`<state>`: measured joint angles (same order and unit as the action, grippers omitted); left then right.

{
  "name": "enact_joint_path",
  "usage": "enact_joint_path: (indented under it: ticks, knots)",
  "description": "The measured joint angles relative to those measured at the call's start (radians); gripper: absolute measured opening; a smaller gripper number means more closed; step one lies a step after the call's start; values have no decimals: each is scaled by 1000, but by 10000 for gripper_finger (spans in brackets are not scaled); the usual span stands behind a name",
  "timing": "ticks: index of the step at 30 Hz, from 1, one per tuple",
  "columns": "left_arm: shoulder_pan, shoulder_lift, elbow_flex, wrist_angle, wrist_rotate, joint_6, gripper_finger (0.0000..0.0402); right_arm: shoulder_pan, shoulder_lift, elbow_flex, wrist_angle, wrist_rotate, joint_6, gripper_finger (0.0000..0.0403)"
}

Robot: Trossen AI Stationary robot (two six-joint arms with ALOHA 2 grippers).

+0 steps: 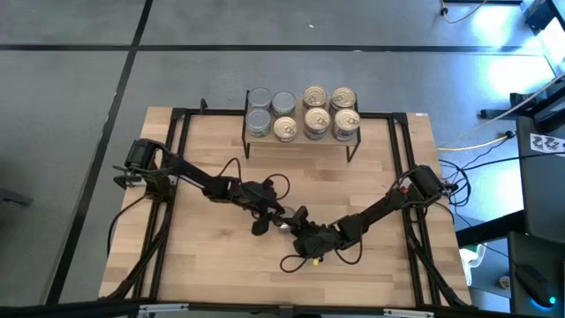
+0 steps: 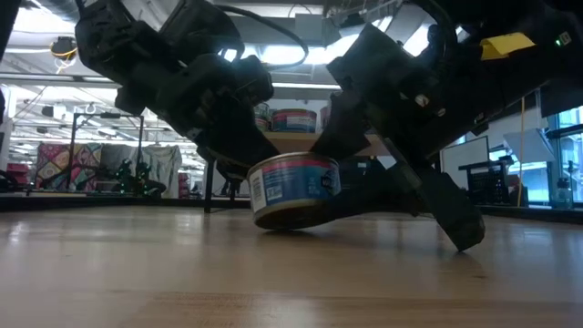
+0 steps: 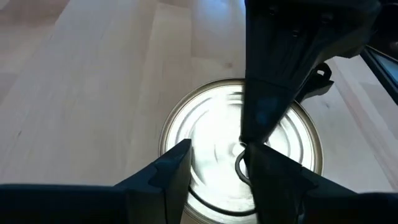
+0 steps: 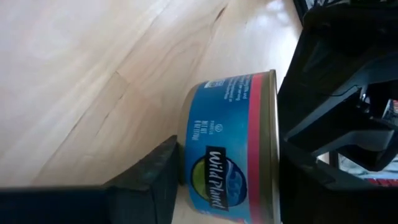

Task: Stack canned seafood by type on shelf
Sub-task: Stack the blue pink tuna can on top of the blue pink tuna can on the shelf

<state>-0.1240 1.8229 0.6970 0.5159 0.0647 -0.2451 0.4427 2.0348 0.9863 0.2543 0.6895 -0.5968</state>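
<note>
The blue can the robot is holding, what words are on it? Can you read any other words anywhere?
"Wild Planet": brand name on the blue label of the can between the right gripper's fingers.
Small white print above the brand name on that label: too small to read.
Label on the same can in the low view: too blurred to read.
Cans on the shelf: tops and some label sides show, no words readable.

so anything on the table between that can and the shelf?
Nothing visible. The can sits mid-table between the left gripper and right gripper; bare table runs from there to the shelf.
</note>
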Motion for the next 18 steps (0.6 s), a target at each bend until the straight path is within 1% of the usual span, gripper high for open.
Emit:
enact_joint_path:
  ticks: [3, 6, 11, 15, 17, 18]
  knots:
    - [13, -10, 2, -9, 8, 3, 157, 3, -11, -1, 3, 7, 8, 199]
    - [30, -48, 2, -41, -2, 37, 157, 2, -47, -2, -14, 20, -2, 198]
    - [60, -170, 1, -137, -13, 107, 157, -4, -138, -9, -70, 33, -14, 194]
    - [82, -267, 5, -257, -73, 160, 157, -3, -211, -6, -121, 42, -15, 194]
    - [91, -318, 5, -318, -85, 179, 157, -3, -248, -5, -151, 48, -17, 194]
    - [94, -340, 2, -351, -89, 194, 157, -2, -271, -5, -174, 73, -15, 194]
